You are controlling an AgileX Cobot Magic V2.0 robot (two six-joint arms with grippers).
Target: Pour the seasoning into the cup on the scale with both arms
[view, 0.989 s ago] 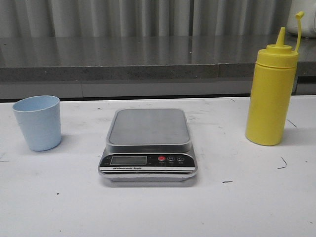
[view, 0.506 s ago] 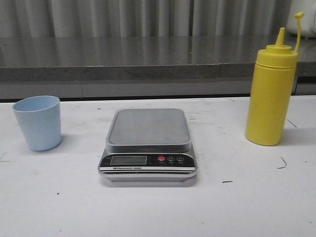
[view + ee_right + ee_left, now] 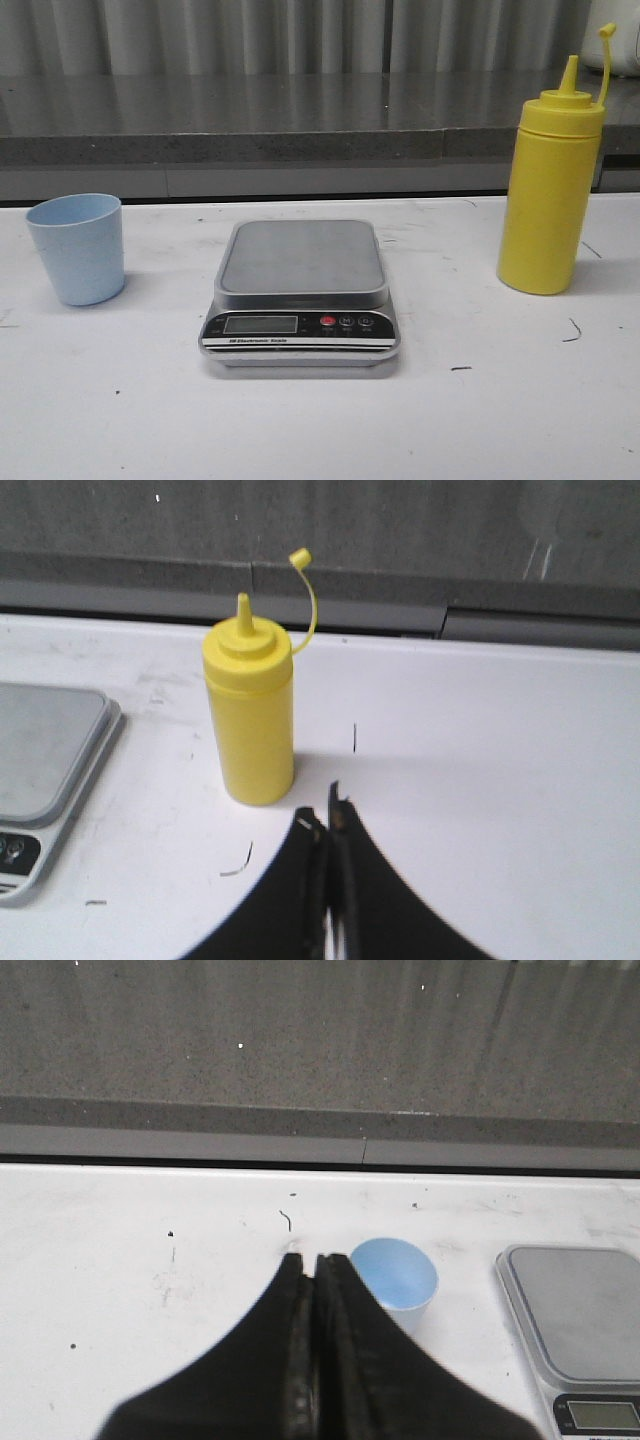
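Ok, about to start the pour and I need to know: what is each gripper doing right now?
Left gripper: closed, holding nothing, raised well above the table.
Right gripper: closed, holding nothing, raised well above the table.

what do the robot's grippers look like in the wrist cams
Both are plain matte black. The left gripper and the right gripper each have two broad fingers that curve and taper to narrow tips. No cables, labels or markings show.

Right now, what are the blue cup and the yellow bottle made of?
The cup looks like matte plastic: pale blue, dull, faintly speckled, no shine. The yellow bottle looks like smooth plastic too, with a soft sheen and a thin bendy cap tether.
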